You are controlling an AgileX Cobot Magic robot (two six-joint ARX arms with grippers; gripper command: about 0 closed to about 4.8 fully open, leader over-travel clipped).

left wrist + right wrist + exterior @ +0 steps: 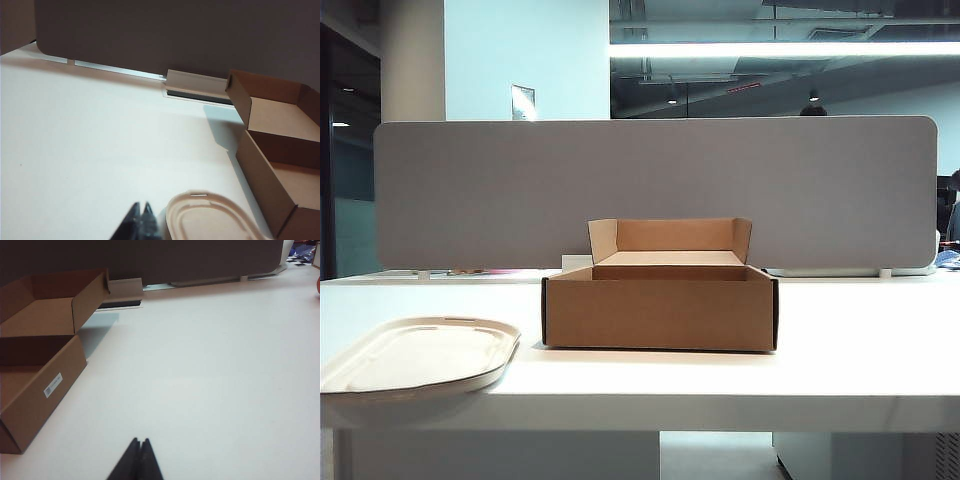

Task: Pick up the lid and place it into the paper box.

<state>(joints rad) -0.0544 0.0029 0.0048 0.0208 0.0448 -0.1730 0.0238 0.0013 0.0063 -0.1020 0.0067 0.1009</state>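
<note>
The box (659, 312) is seen open in the middle of the desk (860, 340), its back flap upright; nothing is seen inside it in either wrist view. A small white label (52, 385) is stuck on its side wall. The lid (418, 354) lies on the desk just beside the left tool (141, 220), between that tool and the box, apart from the box. The left tool is closed, its tips together, with nothing held. The right tool (138, 457) is likewise closed and empty, with the box well off to its side. The desk is white and smooth, backed by a grey screen (650, 190) with rounded corners. The box is brown corrugated card; the lid is cream pulp, shallow, rounded, raised at the rim.
</note>
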